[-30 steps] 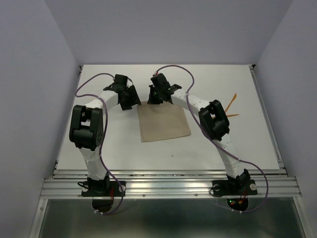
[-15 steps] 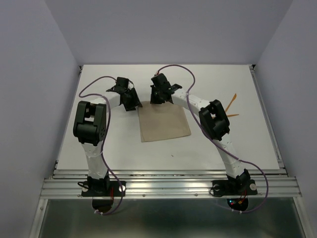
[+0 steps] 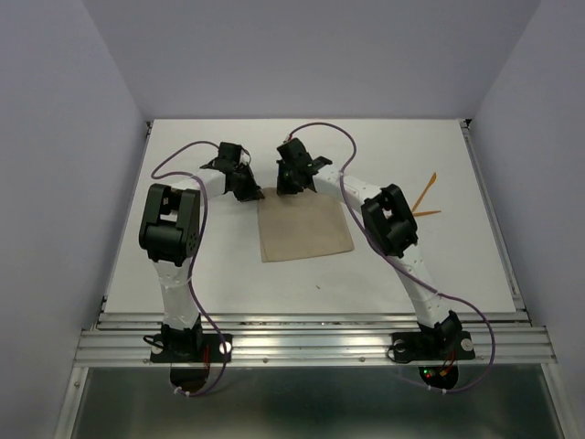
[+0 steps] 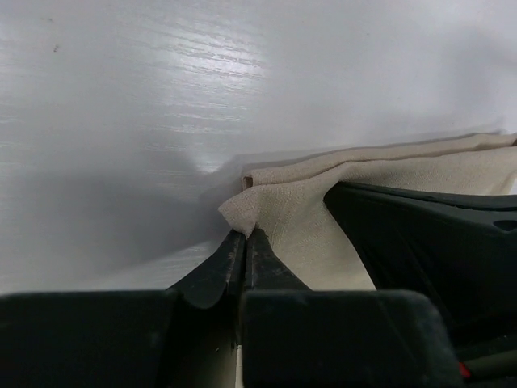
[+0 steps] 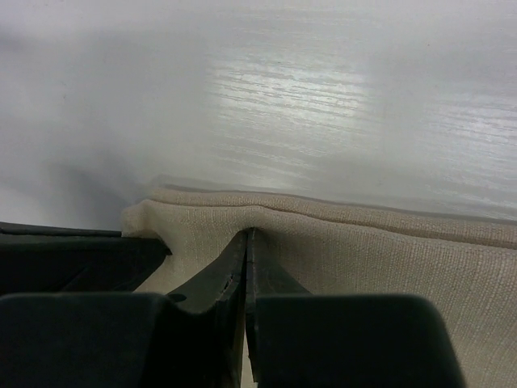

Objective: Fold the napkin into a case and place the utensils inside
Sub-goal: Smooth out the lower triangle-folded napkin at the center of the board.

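The tan napkin (image 3: 304, 229) lies flat mid-table, and a second layer shows beneath its far edge (image 4: 363, 158). My left gripper (image 3: 251, 193) is at its far left corner; in the left wrist view the left gripper (image 4: 245, 233) is shut on that raised corner of the napkin (image 4: 303, 218). My right gripper (image 3: 287, 188) sits just to the right on the far edge. From the right wrist, the right gripper (image 5: 247, 234) is shut, pinching a small ridge of the napkin (image 5: 371, 250). Two orange utensils (image 3: 426, 190) (image 3: 427, 213) lie on the table to the right, apart from the cloth.
The two grippers are close together, each visible in the other's wrist view: the right one (image 4: 428, 242) and the left one (image 5: 73, 259). Purple cables (image 3: 322, 128) loop over the arms. Grey walls enclose the white table (image 3: 228, 274) on three sides.
My left gripper has shifted slightly right to the napkin's far left corner and gone from open to shut on it. The right gripper has stayed shut on the far edge.
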Tool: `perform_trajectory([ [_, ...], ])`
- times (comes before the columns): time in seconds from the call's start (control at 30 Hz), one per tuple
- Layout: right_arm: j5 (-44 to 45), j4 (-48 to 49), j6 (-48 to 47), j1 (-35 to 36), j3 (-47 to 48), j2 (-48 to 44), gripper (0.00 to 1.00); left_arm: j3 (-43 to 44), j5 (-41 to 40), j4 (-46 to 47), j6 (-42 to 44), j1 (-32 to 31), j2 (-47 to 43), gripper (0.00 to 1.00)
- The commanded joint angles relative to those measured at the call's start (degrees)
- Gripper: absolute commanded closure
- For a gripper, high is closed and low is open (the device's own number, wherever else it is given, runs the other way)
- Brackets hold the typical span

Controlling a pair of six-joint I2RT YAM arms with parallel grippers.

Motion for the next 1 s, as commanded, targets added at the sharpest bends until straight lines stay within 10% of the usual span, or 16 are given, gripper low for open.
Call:
perform_trajectory([
  [0.0,0.42,-0.28,0.39,0.10,-0.34,-0.34,0.96,1.01,2.12,0.81,-0.40,-0.93,-2.12,0.96],
  [0.73,-3.89,3.85,1.97,-1.04,-6.58,-4.56,0.97,5.32,-2.01,-3.15,-6.02,-7.35,-6.52,1.00],
  [0.97,-4.06,4.20,1.97,-1.04,-7.64,-5.52,0.97,5.84,-3.76,-4.12,-5.67,-7.70,-6.52,0.87],
])
